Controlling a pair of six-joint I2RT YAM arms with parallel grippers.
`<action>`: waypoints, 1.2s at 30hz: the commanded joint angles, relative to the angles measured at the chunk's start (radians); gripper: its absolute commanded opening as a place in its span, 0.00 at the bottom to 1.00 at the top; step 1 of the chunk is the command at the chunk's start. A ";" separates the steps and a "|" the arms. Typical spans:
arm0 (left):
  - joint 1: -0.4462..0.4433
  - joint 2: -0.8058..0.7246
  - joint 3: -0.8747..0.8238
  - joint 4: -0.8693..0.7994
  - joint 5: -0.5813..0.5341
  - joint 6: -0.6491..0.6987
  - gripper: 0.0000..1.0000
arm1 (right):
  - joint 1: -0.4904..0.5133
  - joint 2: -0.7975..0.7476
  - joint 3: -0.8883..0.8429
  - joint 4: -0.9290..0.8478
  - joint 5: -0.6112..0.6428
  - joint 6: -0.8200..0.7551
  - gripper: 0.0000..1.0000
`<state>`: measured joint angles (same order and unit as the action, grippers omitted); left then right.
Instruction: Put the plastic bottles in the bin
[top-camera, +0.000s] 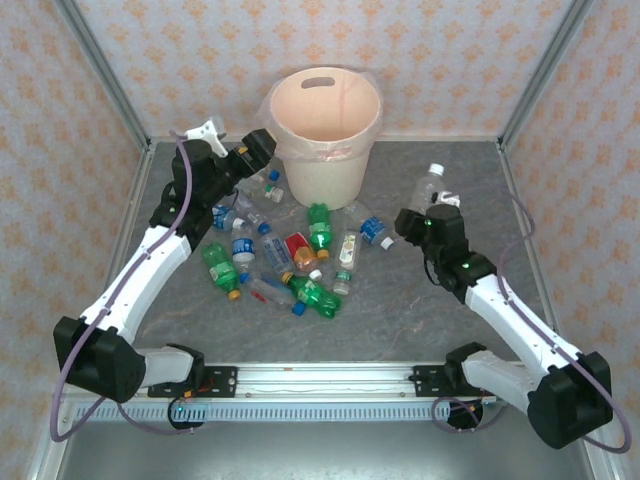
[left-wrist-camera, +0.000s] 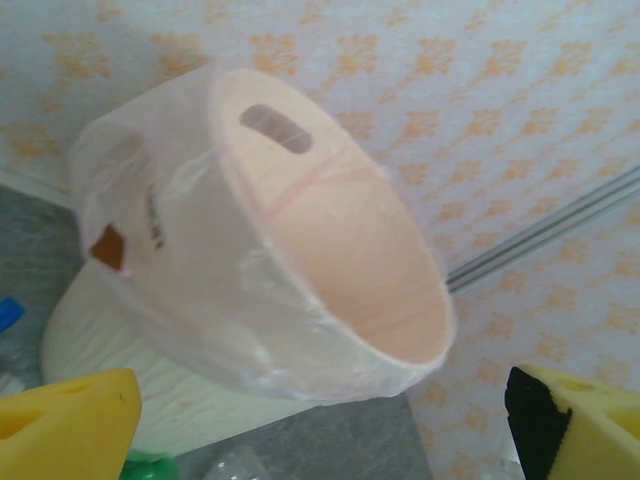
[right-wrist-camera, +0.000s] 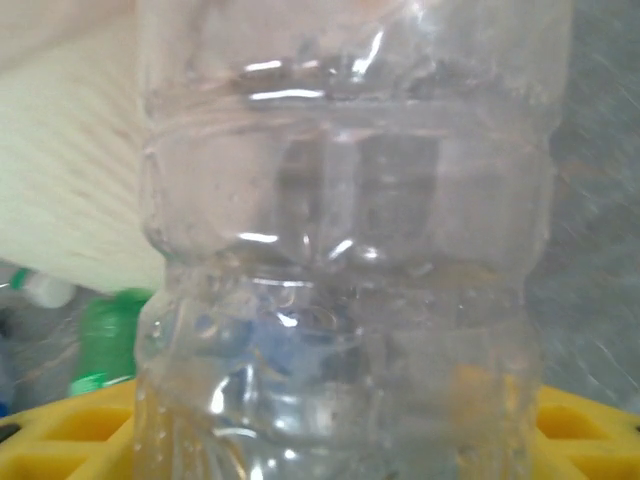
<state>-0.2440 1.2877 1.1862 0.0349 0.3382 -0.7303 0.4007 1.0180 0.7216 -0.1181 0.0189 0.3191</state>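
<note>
Top external view: the right claw (top-camera: 432, 206) is closed on a clear, white-capped bottle (top-camera: 428, 186). It holds the bottle roughly upright over the table (top-camera: 560, 200), to the right of the bin (top-camera: 322, 168) and well apart from it. In the right wrist view, the bottle's ribbed, dented wall sits between yellow fingers (right-wrist-camera: 80, 430).

The left claw (top-camera: 258, 150) hangs just beside the bin's left side. In the left wrist view its fingers (left-wrist-camera: 60, 425) are spread wide with nothing between them.

Risks, as I judge them: the thin, slick plastic could slip or twist in the grip, and letting go before reaching the rim would drop the bottle on the table. The left claw could also snag the loose liner (left-wrist-camera: 150, 210) or nudge the bin.

The bin is cream, round and open, at the far middle of the table. A pile (top-camera: 290, 255) of bottles lies on the table in front of it.
</note>
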 joint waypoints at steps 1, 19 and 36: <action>-0.024 0.028 0.072 -0.039 0.061 -0.008 0.94 | 0.077 0.035 0.076 0.103 0.096 -0.101 0.64; -0.128 0.134 0.270 -0.191 0.175 0.128 0.77 | 0.416 0.343 0.339 0.173 0.129 -0.412 0.64; -0.134 0.275 0.424 -0.369 0.251 0.203 0.51 | 0.489 0.334 0.341 0.173 0.172 -0.466 0.64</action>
<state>-0.3687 1.5677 1.5780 -0.3218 0.5289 -0.5285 0.8810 1.3746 1.0348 0.0162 0.1616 -0.1253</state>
